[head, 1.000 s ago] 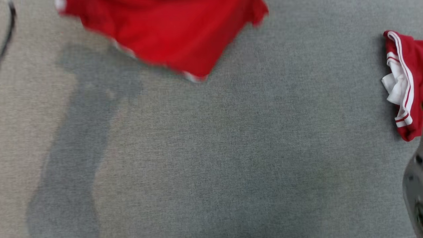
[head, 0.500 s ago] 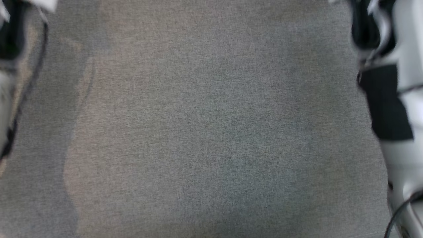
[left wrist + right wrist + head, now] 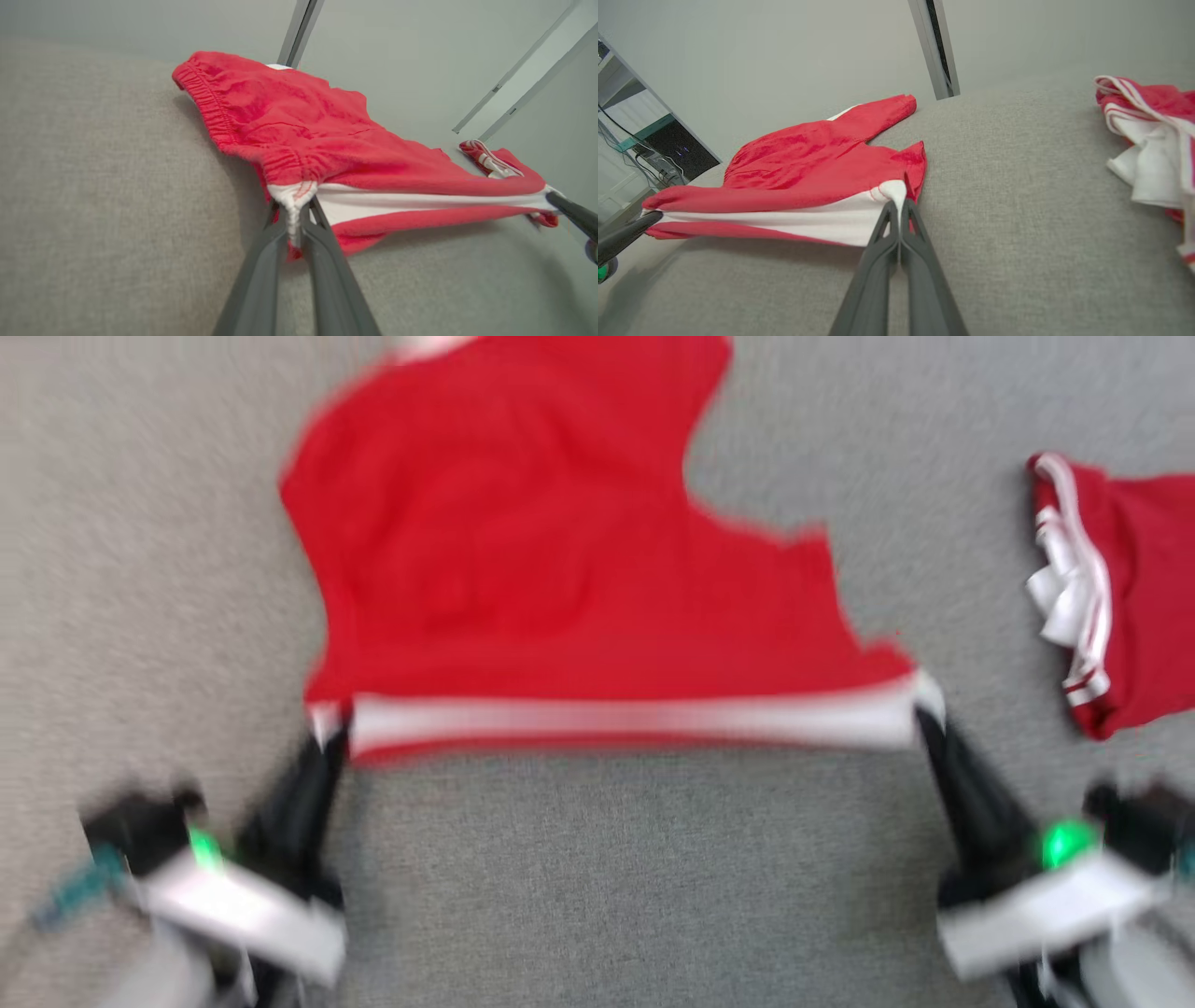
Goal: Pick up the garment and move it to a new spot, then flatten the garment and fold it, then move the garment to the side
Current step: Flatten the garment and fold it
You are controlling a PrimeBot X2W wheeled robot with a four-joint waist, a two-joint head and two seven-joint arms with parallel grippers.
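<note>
At the lower left of the head view, which is blurred, the left gripper (image 3: 329,735) is seen above a pale wrist on which a green light (image 3: 203,847) glows. Its dark fingers (image 3: 257,280) are closed on the left corner of the garment (image 3: 560,569). In the left wrist view that corner, white and bunched, is pinched between the two fingers, and red elastic gathers are seen just above the pinch.

The garment is red, with a white band (image 3: 635,721) along the edge nearest the robot. This edge is held stretched in a straight line between the two grippers and is raised a little off the grey fabric-covered worktop (image 3: 607,877), on which a shadow is cast beneath it. The rest of the red cloth is spread on the worktop beyond the band, away from the robot, with wrinkles across it.

At the lower right of the head view, the right gripper (image 3: 926,714) is seen. In the right wrist view its fingers are pressed together on the right corner of the white band.

Further right, at the edge of the worktop, a second garment (image 3: 1120,607) in red with white stripes lies crumpled, well apart from the held one.
</note>
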